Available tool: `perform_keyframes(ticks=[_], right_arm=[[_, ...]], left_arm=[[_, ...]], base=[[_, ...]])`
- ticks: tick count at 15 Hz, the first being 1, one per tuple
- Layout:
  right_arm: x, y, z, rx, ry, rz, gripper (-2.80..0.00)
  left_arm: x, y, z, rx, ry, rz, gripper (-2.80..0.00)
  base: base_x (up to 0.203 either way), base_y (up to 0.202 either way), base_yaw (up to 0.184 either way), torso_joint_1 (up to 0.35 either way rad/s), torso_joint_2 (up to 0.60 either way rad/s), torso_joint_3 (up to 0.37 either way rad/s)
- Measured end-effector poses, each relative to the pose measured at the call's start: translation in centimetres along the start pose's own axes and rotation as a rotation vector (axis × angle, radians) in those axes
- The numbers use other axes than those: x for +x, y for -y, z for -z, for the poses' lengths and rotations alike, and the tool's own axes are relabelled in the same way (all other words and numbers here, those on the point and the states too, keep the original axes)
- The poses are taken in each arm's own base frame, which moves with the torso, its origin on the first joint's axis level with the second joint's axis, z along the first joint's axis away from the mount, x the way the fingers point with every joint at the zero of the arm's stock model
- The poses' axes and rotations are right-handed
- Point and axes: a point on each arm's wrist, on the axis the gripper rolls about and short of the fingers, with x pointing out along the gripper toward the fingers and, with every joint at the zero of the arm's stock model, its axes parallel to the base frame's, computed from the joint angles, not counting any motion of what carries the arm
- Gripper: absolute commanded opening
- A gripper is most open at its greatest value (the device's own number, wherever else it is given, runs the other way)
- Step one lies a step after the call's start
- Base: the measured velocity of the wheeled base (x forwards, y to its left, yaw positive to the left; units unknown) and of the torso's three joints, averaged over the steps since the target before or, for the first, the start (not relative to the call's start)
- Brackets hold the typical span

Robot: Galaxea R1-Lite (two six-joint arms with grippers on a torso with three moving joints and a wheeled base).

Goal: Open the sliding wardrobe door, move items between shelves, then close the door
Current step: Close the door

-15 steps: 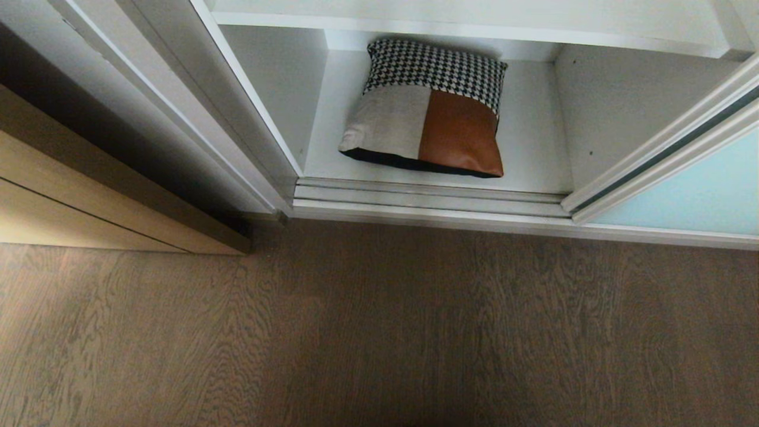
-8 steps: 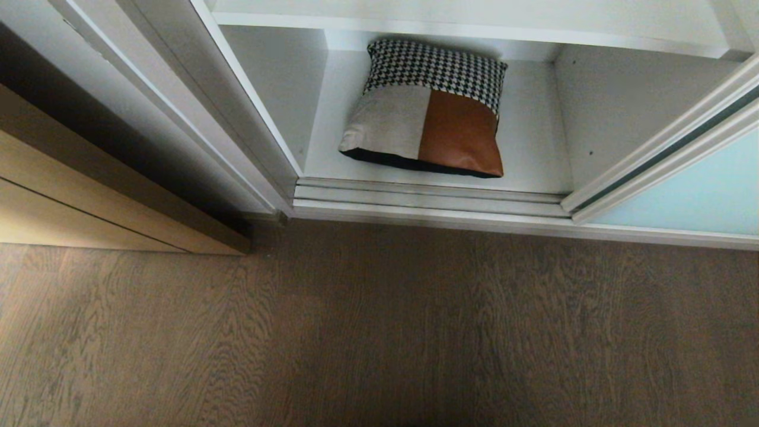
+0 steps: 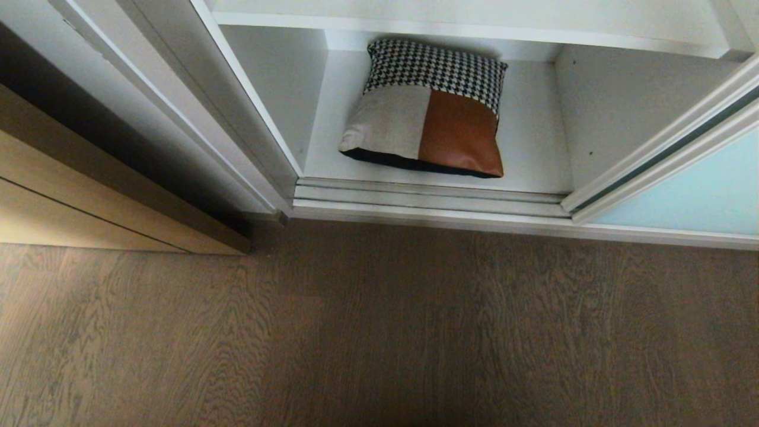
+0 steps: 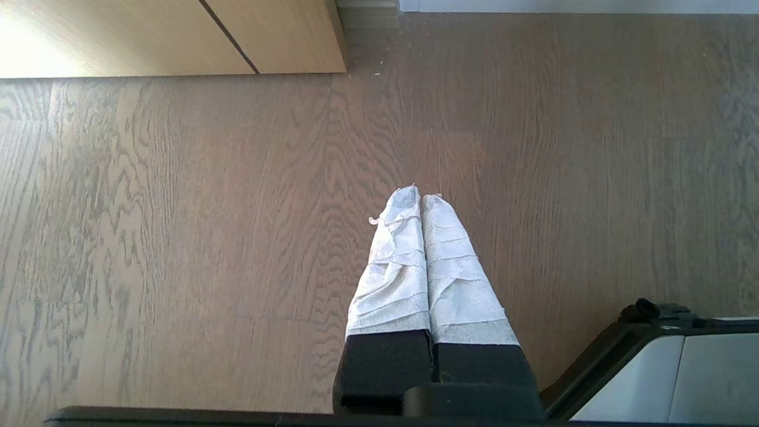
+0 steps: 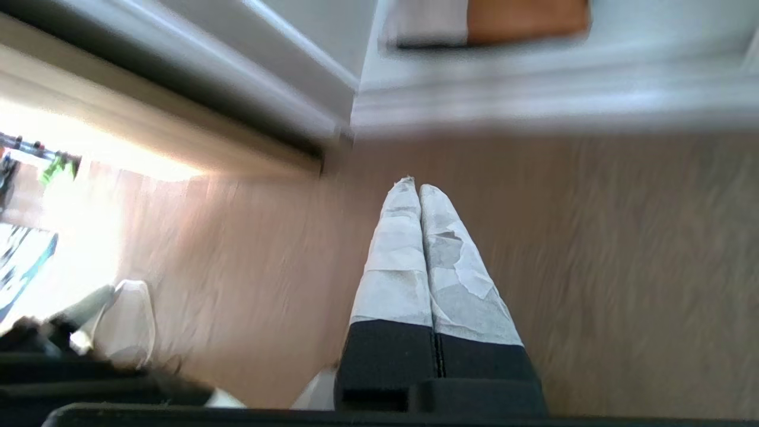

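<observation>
The patchwork cushion (image 3: pixel 424 112) with houndstooth, beige and brown leather patches lies flat on the lowest white shelf (image 3: pixel 533 148) of the wardrobe. A higher shelf (image 3: pixel 450 18) runs above it. The frosted pale blue-green sliding wardrobe door (image 3: pixel 694 196) stands slid to the right, leaving the bay uncovered. Neither arm shows in the head view. My left gripper (image 4: pixel 422 194) is shut and empty, hanging over bare floor. My right gripper (image 5: pixel 413 185) is shut and empty too, over the floor short of the door track (image 5: pixel 533 101), with the cushion (image 5: pixel 492 22) beyond.
A tan wooden door (image 3: pixel 89 196) stands at the left, beside the wardrobe's white side frame (image 3: pixel 195 118). Silver sliding tracks (image 3: pixel 427 198) edge the bay. Grey-brown wood-grain floor (image 3: pixel 379 332) fills the foreground. Part of my base (image 4: pixel 670 367) shows by the left gripper.
</observation>
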Motion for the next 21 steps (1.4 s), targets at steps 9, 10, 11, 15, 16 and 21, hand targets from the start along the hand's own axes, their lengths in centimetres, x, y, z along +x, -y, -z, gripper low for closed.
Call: perform_keyframes(ticks=[9, 10, 11, 15, 16, 21], right_arm=[[2.9, -2.5, -9.1, -0.225, 0.266, 0.385, -2.80], [3.5, -2.5, -9.7, -0.264, 0.274, 0.440, -2.80], [4.1, -2.4, -10.2, -0.294, 0.276, 0.486, -2.80], [6.0, -1.3, -12.3, -0.379, 0.304, 0.665, -2.80], [6.4, -0.9, -12.7, -0.397, 0.314, 0.705, -2.80], [7.7, 1.2, -15.6, -0.503, 0.409, 0.888, -2.80]], left_arm=[[0.0, 0.0, 0.0, 0.000, 0.000, 0.000, -2.80], [0.0, 0.0, 0.0, 0.000, 0.000, 0.000, -2.80], [0.0, 0.0, 0.0, 0.000, 0.000, 0.000, -2.80], [0.0, 0.0, 0.0, 0.000, 0.000, 0.000, -2.80], [0.0, 0.0, 0.0, 0.000, 0.000, -0.001, -2.80], [0.0, 0.0, 0.0, 0.000, 0.000, 0.000, -2.80]], base=[[0.000, 0.000, 0.000, 0.000, 0.00, 0.000], [0.000, 0.000, 0.000, 0.000, 0.00, 0.000], [0.000, 0.000, 0.000, 0.000, 0.00, 0.000], [0.000, 0.000, 0.000, 0.000, 0.00, 0.000], [0.000, 0.000, 0.000, 0.000, 0.00, 0.000], [0.000, 0.000, 0.000, 0.000, 0.00, 0.000]])
